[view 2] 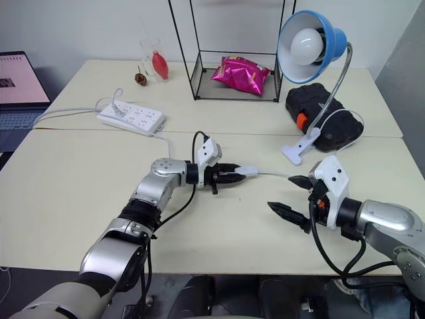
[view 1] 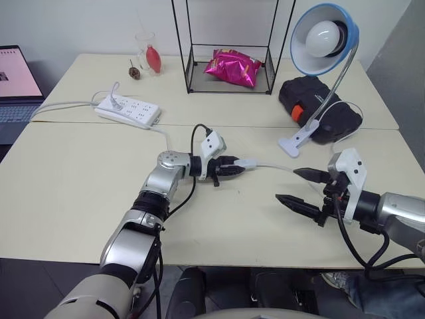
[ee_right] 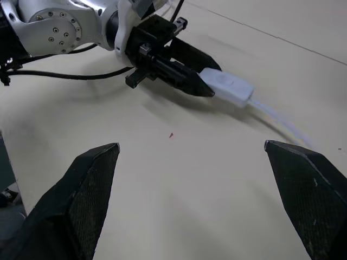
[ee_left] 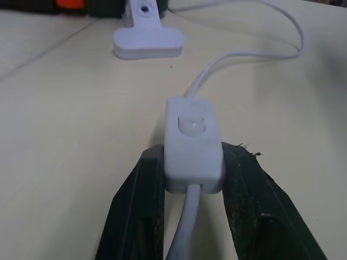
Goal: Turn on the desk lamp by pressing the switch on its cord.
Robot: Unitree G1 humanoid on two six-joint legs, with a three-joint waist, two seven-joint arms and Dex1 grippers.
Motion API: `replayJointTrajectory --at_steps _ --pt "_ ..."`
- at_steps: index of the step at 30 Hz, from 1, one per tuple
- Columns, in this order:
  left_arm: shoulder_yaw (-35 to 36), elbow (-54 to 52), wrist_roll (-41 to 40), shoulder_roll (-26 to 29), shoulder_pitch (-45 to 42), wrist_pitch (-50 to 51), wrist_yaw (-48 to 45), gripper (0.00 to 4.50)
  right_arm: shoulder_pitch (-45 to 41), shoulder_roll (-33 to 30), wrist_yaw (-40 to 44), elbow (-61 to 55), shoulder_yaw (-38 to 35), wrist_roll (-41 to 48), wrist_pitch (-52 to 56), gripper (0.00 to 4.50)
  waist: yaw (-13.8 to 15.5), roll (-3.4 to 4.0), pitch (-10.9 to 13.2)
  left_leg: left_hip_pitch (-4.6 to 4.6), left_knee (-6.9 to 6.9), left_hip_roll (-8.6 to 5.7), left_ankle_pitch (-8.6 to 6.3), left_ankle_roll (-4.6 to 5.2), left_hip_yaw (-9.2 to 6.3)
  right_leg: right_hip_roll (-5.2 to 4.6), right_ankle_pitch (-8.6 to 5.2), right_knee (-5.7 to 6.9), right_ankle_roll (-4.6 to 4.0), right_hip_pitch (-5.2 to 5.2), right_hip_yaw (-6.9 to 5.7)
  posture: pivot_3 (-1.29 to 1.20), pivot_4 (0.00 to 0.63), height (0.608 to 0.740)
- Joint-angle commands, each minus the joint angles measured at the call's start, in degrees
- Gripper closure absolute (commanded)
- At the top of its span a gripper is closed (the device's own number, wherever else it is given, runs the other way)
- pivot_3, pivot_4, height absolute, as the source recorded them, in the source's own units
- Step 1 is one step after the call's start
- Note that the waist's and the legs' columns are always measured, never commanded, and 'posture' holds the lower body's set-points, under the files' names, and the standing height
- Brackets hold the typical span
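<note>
The blue desk lamp (view 1: 325, 36) stands at the back right on its white clip base (view 1: 295, 143), its bulb unlit. Its thin white cord (view 1: 275, 167) runs across the table to the small white switch (view 1: 246, 163). My left gripper (view 1: 232, 169) is shut on the switch, holding it by its sides just above the table; the left wrist view shows the switch (ee_left: 193, 143) between the two black fingers, button face up. My right gripper (view 1: 299, 188) hovers open to the right of the switch, nothing between its fingers (ee_right: 89, 184).
A white power strip (view 1: 127, 110) lies at the back left. A black wire rack (view 1: 229, 66) holds a pink snack bag (view 1: 232, 68). A black case (view 1: 319, 106) sits behind the lamp base. A laptop (view 1: 16, 86) is at far left.
</note>
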Motion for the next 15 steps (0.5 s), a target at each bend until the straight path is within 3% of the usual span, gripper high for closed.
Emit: replayJointTrajectory --at_steps 1,4,10,15 --pt "2.2 -11.4 -2.3 0.4 2.9 -1.7 2.2 3.40 3.1 6.1 -6.5 -2.0 -2.5 9.4 0.1 0.00 0.0 0.00 0.0 0.00 0.00 0.04 0.00 0.00 0.00 0.00 0.05 0.00 -0.08 0.00 0.00 0.00 0.150 0.740" --pt "3.1 -17.5 -3.3 0.5 5.7 -0.9 4.0 3.40 4.7 13.1 -15.8 -0.5 -0.8 19.3 -0.2 0.00 -0.1 0.00 0.0 0.03 0.00 0.01 0.00 0.00 0.02 -0.01 0.14 0.03 -0.19 0.01 0.03 0.00 0.150 0.740" --pt "3.8 -24.6 -5.5 0.3 8.4 2.5 6.4 3.40 0.2 30.0 -34.5 6.3 6.2 28.5 -5.8 0.00 -0.2 0.00 0.0 0.13 0.01 0.09 0.04 0.06 0.02 0.09 0.01 0.09 0.03 0.06 0.04 0.00 0.150 0.740" --pt "3.3 -26.8 -6.3 0.8 8.9 4.3 6.8 3.40 -5.4 37.7 -39.4 13.4 8.3 28.4 -9.7 0.00 -0.3 0.04 -0.1 0.09 -0.03 0.06 0.05 0.08 0.04 0.09 0.02 0.06 0.00 0.01 0.06 0.00 0.150 0.740"
